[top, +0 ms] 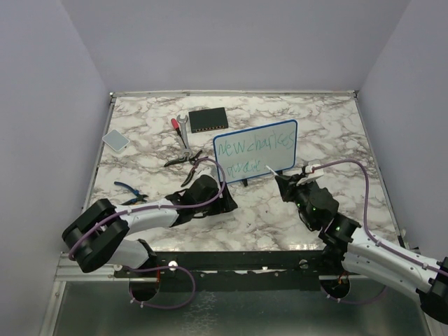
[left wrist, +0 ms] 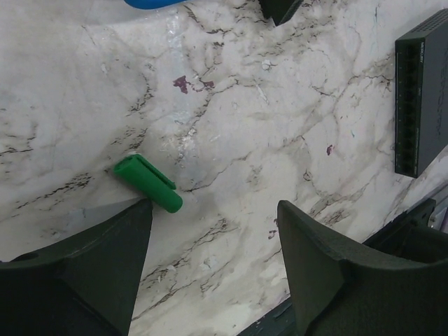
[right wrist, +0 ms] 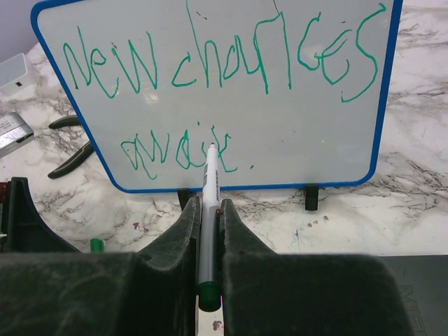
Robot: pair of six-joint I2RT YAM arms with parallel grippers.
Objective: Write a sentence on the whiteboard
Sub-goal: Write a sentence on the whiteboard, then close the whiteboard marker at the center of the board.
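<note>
The whiteboard (top: 255, 149) stands on its black feet mid-table, its blue rim facing the arms. The sentence (top: 253, 145) is green, in two lines; in the right wrist view the whiteboard (right wrist: 308, 140) reads "new chances" (right wrist: 224, 63) above a shorter scrawl. My right gripper (top: 283, 180) (right wrist: 208, 210) is shut on a white marker (right wrist: 210, 178) with a green end, whose tip is at the second line. My left gripper (top: 225, 201) (left wrist: 213, 231) is open and empty, low over the table. A green marker cap (left wrist: 148, 183) lies by its left finger.
A black box with ports (top: 208, 120) (left wrist: 420, 98) sits behind the board. A red-handled screwdriver, a wrench, pliers (top: 185, 159) (right wrist: 70, 150), a blue-handled tool (top: 131, 192) and a small grey square (top: 115, 140) lie at the left. Walls enclose the table.
</note>
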